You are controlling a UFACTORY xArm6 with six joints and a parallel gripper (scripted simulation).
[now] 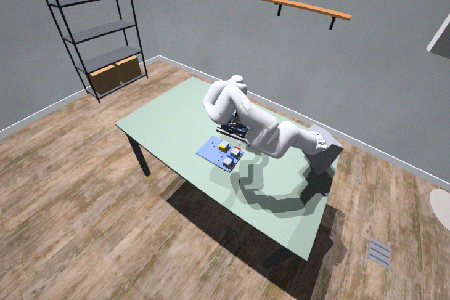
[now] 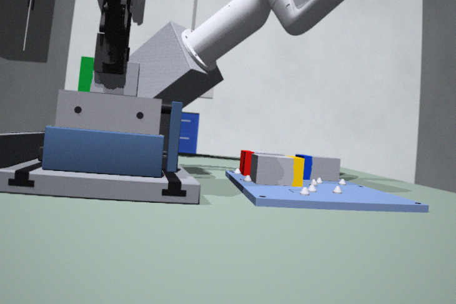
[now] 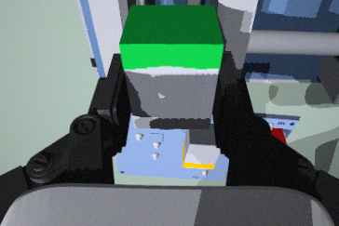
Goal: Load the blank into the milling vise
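My gripper is shut on the blank with the green end, gripping its grey middle from above. The blank is level over the milling vise, in line with the gap between the jaws. Its green end points away from the infeed plate. Its underside is hidden behind the near jaw, so I cannot tell how deep it sits. In the wrist view the jaws stand on either side beyond the blank.
Three other blanks lie on the infeed plate among small white pins: yellow-ended, red-ended and blue-ended. The vise stands on a grey raised plate on the green table.
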